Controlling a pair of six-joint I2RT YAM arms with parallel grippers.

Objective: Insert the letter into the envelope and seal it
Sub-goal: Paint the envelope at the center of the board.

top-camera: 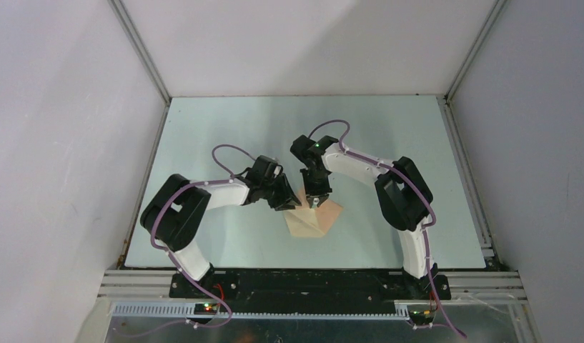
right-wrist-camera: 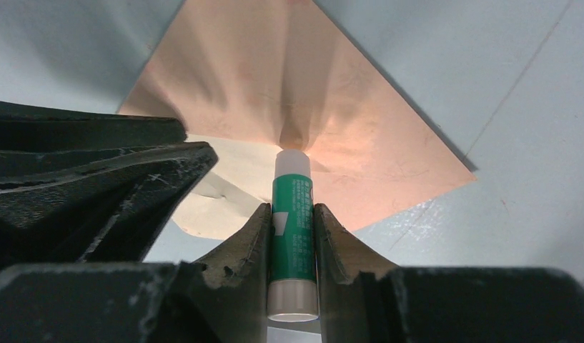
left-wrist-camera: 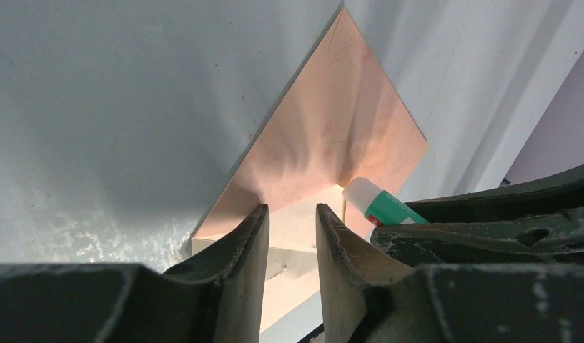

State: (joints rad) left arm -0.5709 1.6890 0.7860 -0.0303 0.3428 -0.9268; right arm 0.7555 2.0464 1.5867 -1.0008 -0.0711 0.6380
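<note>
Progress sits somewhere in the middle, by my reading. On the table (top-camera: 224, 143), just toward 6 o'clock from its centre, the envelope (right-wrist-camera: 332, 107) lies out in the open with nearly all of its peach-tan body showing, and no letter is in view outside it. Whether the letter is tucked into the pocket I cannot tell. The envelope (right-wrist-camera: 224, 193) also shows its cream inner side, at 9 o'clock of the glue stick (right-wrist-camera: 292, 186) in the right wrist view, joined to the peach-tan body. The right gripper (right-wrist-camera: 292, 212) is pinching that glue stick, whose white end is at the envelope where the peach-tan and cream parts meet. The left gripper (left-wrist-camera: 292, 212) stands partly spread over the cream paper, gripping nothing that I can see. Left to do, I judge: finish gluing the flap, fold it down
</note>
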